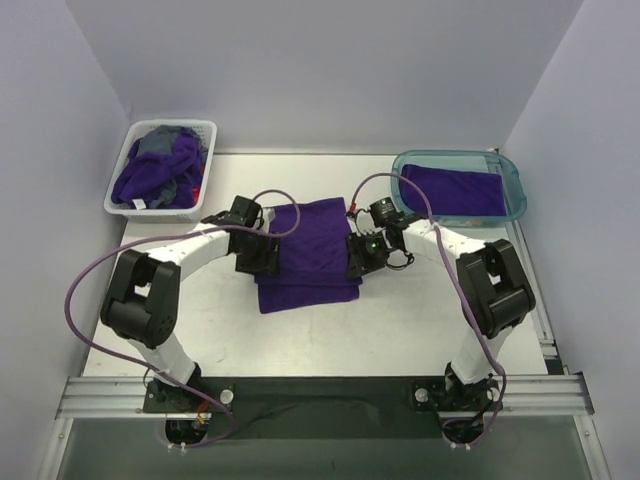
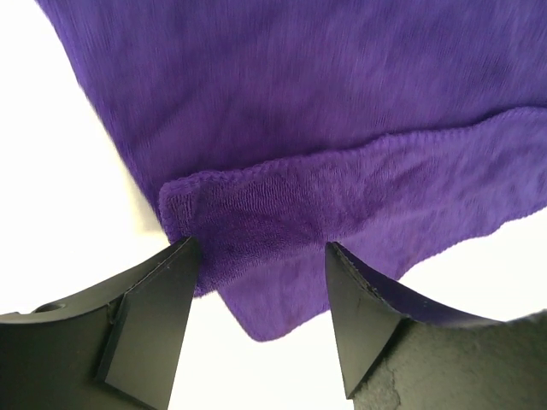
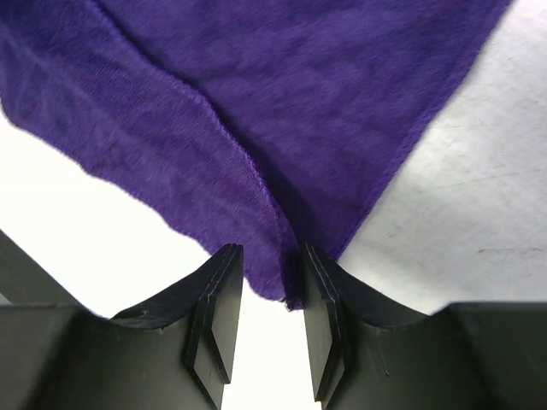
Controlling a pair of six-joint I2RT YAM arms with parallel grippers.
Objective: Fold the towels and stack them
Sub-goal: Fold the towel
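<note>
A deep purple towel (image 1: 308, 250) lies partly folded in the middle of the table, its near part doubled over. My left gripper (image 1: 262, 262) sits at its left edge, open, with the folded corner (image 2: 256, 248) of the towel (image 2: 299, 102) lying between the wide-apart fingers (image 2: 162, 307). My right gripper (image 1: 358, 255) is at the towel's right edge. In the right wrist view its jaws stand narrowly apart around a hanging corner (image 3: 278, 265) of the towel (image 3: 282, 94), which touches the right finger (image 3: 320, 307). Another purple towel (image 1: 455, 190) lies flat in the teal tray. More towels (image 1: 160, 170) are heaped in the basket.
A white slotted basket (image 1: 120, 190) stands at the back left of the table. A translucent teal tray (image 1: 515, 180) stands at the back right. White walls close in the table on three sides. A metal rail (image 1: 320, 390) runs along the near edge.
</note>
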